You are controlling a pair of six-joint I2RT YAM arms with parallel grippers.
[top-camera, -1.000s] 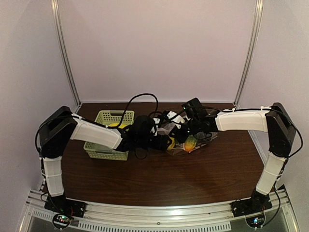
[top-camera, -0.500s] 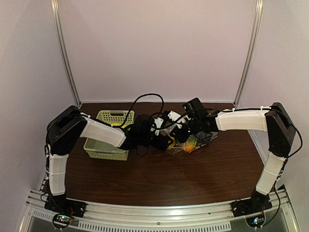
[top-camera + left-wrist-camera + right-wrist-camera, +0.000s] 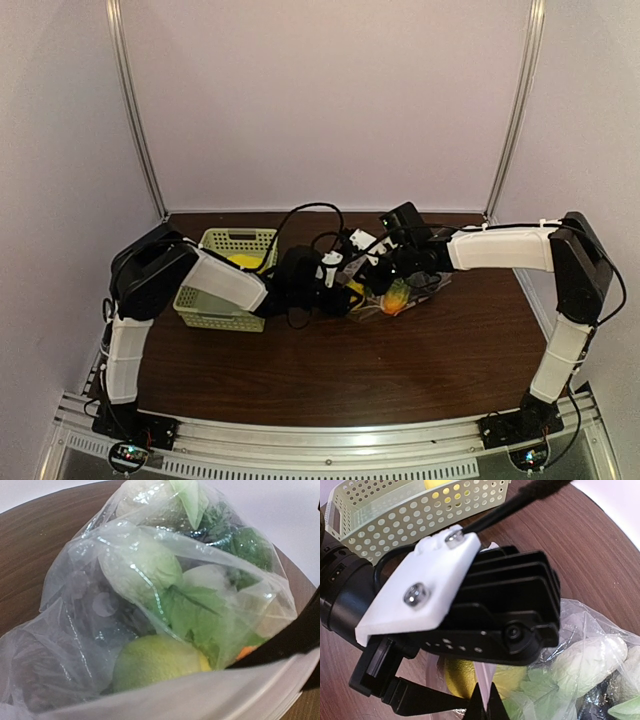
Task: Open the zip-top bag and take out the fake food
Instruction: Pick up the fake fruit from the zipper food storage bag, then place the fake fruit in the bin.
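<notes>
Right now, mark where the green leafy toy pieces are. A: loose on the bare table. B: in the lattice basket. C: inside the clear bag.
C: in the left wrist view the green pieces sit behind the clear film of the zip-top bag.

Zip-top bag (image 3: 75,605) clear glossy crinkled plastic; table (image 3: 330,370) dark wood.

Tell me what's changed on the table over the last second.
The left arm swung its elbow in toward the middle and edged the left tool a little further right, toward the zip-top bag. Nothing was visibly taken or released. The right tool stays pinched on the bag's edge; the bag, the fake food inside and the green basket haven't shifted.
</notes>
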